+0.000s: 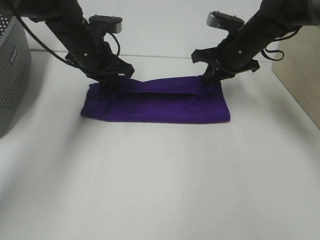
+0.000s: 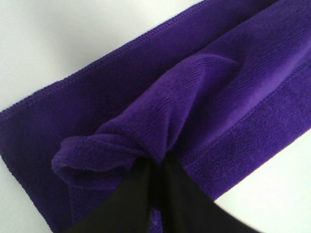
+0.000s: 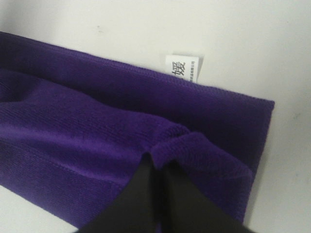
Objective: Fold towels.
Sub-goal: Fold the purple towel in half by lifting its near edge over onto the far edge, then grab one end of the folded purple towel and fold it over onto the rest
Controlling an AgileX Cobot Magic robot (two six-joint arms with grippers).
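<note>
The purple towel [image 1: 161, 106] lies on the white table [image 1: 155, 196] as a long folded strip. It sits closer to the far edge than to the near edge, about midway between the left and right edges. Its long sides run parallel to the far edge. The left gripper [image 1: 112, 80] comes down on the far left corner of the strip. In the left wrist view its black jaws are clenched together on a bunched-up fold of the top layer [image 2: 146, 131], which puckers into a raised ridge at the tips [image 2: 155, 162]. The right gripper [image 1: 208, 79] meets the far right corner of the strip. In the right wrist view its jaws are likewise pinched tight on a small lifted fold of cloth [image 3: 194, 145], with no gap showing between the tips [image 3: 155, 164]. Between the two grips the upper layer is raised a little along the far side, while the lower layer lies flat on the table. A small white tag [image 3: 182, 68] with printed characters sticks out from the towel's edge onto the bare tabletop near the right gripper. A grey perforated basket [image 1: 4, 83] stands at the table's left edge, and a tan box stands at the right edge, both well apart from the towel.
</note>
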